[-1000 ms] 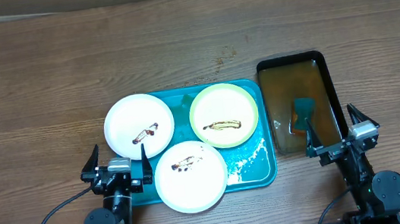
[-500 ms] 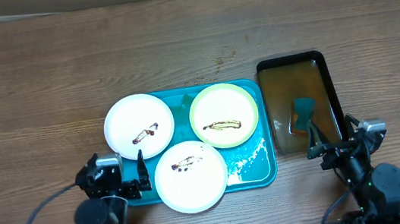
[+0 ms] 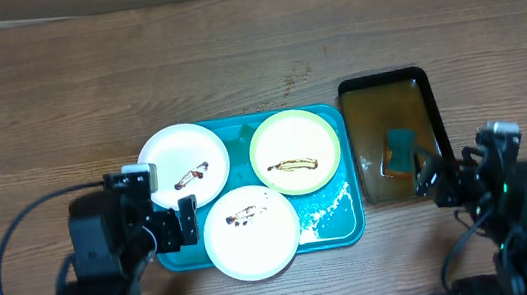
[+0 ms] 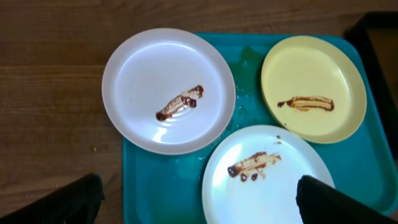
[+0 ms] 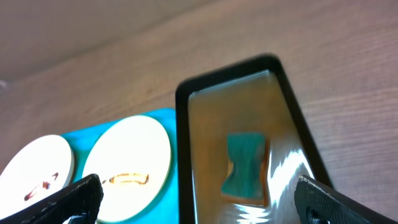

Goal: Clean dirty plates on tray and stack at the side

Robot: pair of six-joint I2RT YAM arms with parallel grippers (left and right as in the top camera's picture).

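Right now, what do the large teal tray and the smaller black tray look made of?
The large teal rectangular tray looks like glossy moulded plastic: rounded corners, wet sheen. The smaller black rectangular tray seems smooth plastic too, less certainly: thin rounded rim.

The overhead view looks straight down on the table (image 3: 54, 82) and takes in both arms at its near edge. The left wrist view hangs close above the tray (image 4: 158, 186), facing almost straight down. The right wrist view tilts toward the far edge, over the black tray (image 5: 182, 137). Both wrist views share the pale plate (image 4: 314, 81).
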